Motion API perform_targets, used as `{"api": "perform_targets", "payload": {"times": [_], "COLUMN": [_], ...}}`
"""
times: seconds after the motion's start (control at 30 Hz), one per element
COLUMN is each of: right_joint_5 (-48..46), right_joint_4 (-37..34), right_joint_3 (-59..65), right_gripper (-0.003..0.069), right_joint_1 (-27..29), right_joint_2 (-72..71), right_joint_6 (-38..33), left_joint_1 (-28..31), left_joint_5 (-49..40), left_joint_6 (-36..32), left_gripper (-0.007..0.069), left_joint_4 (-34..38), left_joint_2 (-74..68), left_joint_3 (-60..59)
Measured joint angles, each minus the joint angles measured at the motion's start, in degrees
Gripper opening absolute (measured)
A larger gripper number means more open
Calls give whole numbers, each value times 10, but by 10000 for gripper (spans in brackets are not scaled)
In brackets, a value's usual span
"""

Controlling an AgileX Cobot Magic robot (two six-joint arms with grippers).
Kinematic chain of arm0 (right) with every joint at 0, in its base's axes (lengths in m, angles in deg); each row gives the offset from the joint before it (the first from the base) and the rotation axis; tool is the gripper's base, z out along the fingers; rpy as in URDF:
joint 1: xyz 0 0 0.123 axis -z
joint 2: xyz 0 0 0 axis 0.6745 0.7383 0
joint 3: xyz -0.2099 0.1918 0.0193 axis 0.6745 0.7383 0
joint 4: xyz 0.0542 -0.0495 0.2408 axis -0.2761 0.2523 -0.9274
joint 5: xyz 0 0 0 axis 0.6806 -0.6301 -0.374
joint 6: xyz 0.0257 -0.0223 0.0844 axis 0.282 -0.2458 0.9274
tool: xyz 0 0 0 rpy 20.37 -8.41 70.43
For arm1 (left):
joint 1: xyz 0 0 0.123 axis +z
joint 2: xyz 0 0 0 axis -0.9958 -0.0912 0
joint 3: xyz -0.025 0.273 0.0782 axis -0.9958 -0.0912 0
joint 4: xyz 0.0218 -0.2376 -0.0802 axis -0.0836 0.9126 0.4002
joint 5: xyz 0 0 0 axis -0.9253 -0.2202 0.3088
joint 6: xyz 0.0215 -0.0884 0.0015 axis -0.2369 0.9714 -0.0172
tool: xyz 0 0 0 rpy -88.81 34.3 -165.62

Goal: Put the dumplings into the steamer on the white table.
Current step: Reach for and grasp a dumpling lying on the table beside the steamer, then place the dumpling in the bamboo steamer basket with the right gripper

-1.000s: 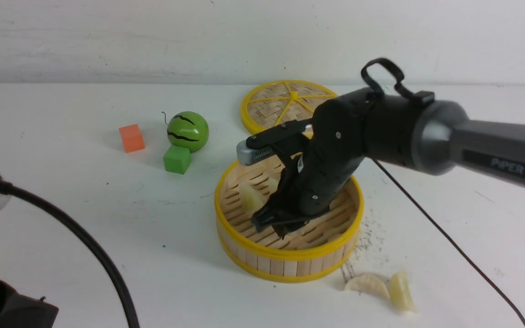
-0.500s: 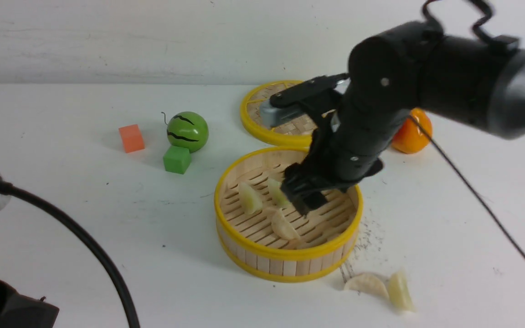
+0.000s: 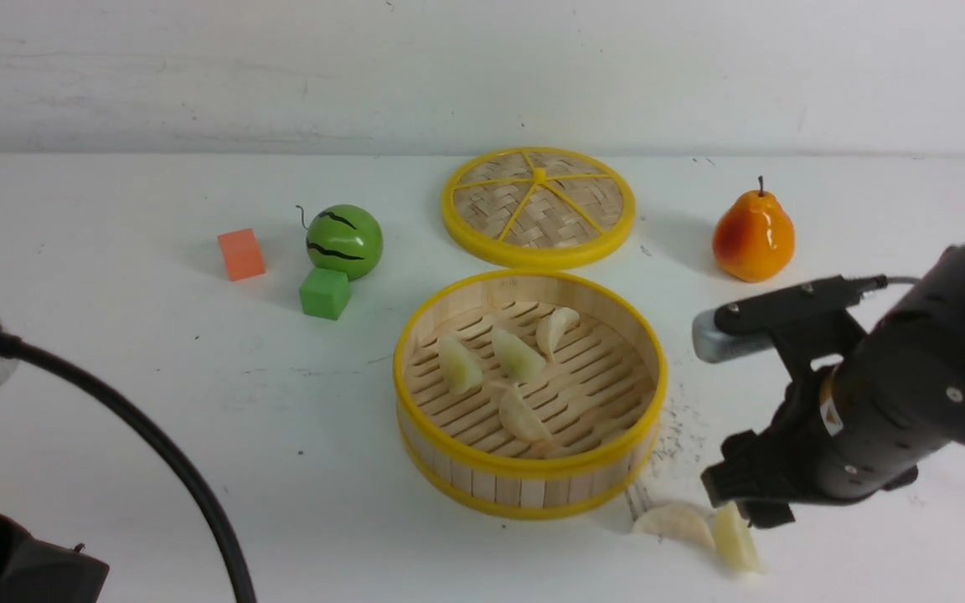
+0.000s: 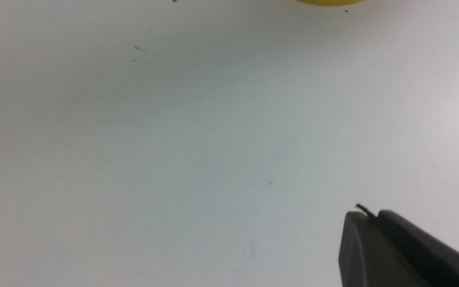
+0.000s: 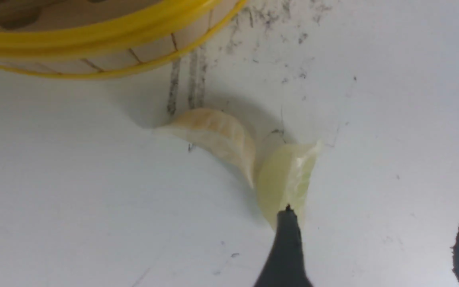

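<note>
Inside the steamer (image 3: 526, 471), on its slatted floor: four dumplings (image 3: 516, 353), each apart from the others (cream and pale green among them). Outside, on the white table (image 3: 156, 352) just beside the steamer's near-right wall: the remaining two, a cream dumpling (image 3: 673, 523) and a green dumpling (image 3: 734, 542), touching end to end, the cream one closer to the steamer.

Right gripper (image 5: 379, 207): low over that pair, on the side away from the steamer. Spread wide, pinching nothing. One fingertip (image 5: 287, 223) at the end of the green dumpling; touching it or just above it, cannot tell.

Left gripper (image 4: 373, 239): off to the left of the steamer, above bare table. Only one dark finger in its wrist view, but the gripper is nearly closed.

Behind the steamer: woven lid (image 3: 538, 208), flat on the table, near but apart. Behind and to the right: orange pear (image 3: 753, 237), upright. Behind and to the left: striped green ball (image 3: 345, 241), green cube (image 3: 325, 292) just beside it, orange cube (image 3: 241, 254) farther out.
</note>
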Motion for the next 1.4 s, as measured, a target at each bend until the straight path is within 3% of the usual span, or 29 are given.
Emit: {"api": "perform_targets", "payload": {"times": [0.23, 0.4, 0.5, 0.6, 0.73, 1.07, 1.23, 1.4], "right_joint_5": [93, 107, 109, 109, 96, -41, -51, -21], "right_joint_4": [-12, -8, 8, 14, 23, 18, -82, -182], "right_joint_3": [14, 14, 13, 13, 13, -26, -157, -273], "right_gripper": [519, 504, 470, 382, 243, 240, 240, 240], "right_joint_1": [4, 3, 3, 4, 4, 4, 5, 5], "right_joint_2": [69, 102, 119, 120, 117, 24, 12, 101], "right_joint_6": [0, 0, 1, 1, -1, -67, -151, -208], "left_joint_1": [0, 0, 0, 0, 0, 0, 0, 0], "left_joint_5": [2, 2, 2, 2, 2, 2, 7, 11], "left_joint_6": [-1, -1, -1, -1, -1, -1, -1, -1], "left_gripper": [28, 28, 33, 35, 35, 36, 39, 39], "left_joint_4": [0, 0, 0, 0, 0, 0, 0, 0], "left_joint_2": [0, 0, 0, 0, 0, 0, 0, 0], "left_joint_3": [0, 0, 0, 0, 0, 0, 0, 0]}}
